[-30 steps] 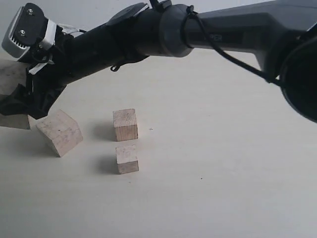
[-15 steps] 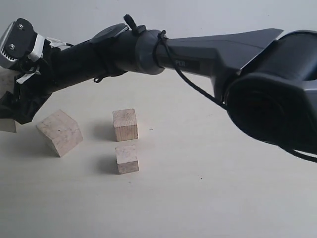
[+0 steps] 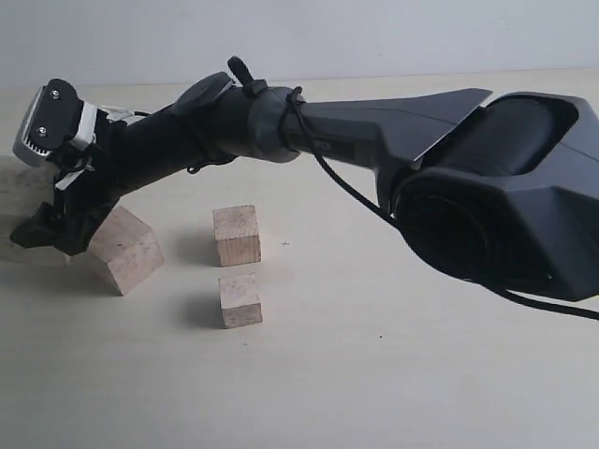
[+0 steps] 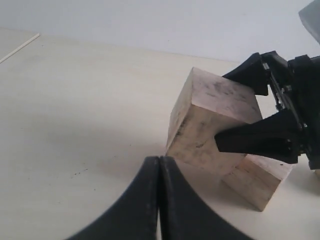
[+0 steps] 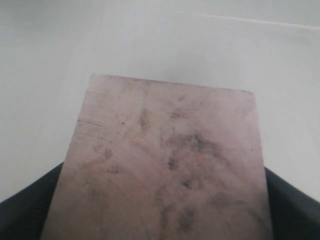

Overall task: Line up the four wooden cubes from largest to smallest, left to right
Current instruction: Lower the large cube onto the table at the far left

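Note:
My right gripper [image 3: 42,224] has reached across to the far left and is shut on the largest wooden cube [image 3: 17,198] [image 4: 210,117], which it holds tilted and low over the table. That cube [image 5: 167,160] fills the right wrist view between the dark fingers [image 5: 292,210]. The second-largest cube [image 3: 129,251] [image 4: 260,176] lies turned at an angle right beside it, touching or nearly so. The third cube [image 3: 236,235] stands upright further right, with the smallest cube [image 3: 241,298] in front of it. My left gripper [image 4: 159,167] is shut on nothing, a short way from the largest cube.
The right arm's black forearm and bulky base [image 3: 487,187] stretch across the upper part of the exterior view, above the cubes. The pale tabletop [image 3: 421,374] runs on to the right and front of the cubes.
The right gripper has come down with the largest cube, from lifted at the left edge to low beside the second-largest cube, which now sits slightly further right.

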{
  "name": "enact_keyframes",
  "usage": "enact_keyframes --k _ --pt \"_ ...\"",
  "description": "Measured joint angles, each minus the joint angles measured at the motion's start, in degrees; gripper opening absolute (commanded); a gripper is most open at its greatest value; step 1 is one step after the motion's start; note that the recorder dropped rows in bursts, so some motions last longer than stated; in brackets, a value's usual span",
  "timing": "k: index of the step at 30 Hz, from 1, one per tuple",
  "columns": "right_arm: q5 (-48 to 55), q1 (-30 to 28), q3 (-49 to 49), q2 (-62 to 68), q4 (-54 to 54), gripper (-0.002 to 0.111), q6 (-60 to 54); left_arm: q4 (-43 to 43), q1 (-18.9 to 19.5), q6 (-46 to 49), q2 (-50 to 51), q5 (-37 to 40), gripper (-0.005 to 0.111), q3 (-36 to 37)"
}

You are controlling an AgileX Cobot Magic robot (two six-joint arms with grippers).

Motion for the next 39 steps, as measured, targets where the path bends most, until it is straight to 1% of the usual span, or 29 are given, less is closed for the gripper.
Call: enact_keyframes --k 3,7,10,17,23,34,39 --pt "0.6 -1.3 0.0 0.0 -6.6 0.0 7.6 0.0 0.0 0.0 0.0 0.0 0.0 0.0" --pt "1.4 -3.4 0.0 -0.6 -18.2 0.0 16.6 0.0 0.0 0.0 0.0 0.0 0.0 0.0" --pt "2.6 -4.9 0.0 -2.1 -23.2 0.0 21.3 0.0 0.0 0.0 0.0 0.0 0.0 0.0" --pt "8.8 -7.5 -0.3 -4.6 -25.4 0.0 24.2 0.0 0.0 0.0 0.0 0.0 0.0 0.0" --pt "14.9 -8.0 -0.3 -4.6 -31.0 0.0 25.9 0.0 0.0 0.0 0.0 0.0 0.0 0.0" --pt "15.9 -9.0 -0.3 -4.6 -35.0 0.0 27.8 0.0 0.0 0.0 0.0 0.0 0.0 0.0" --pt "14.7 -8.9 -0.3 -4.6 -32.4 0.0 27.9 0.0 0.0 0.0 0.0 0.0 0.0 0.0"
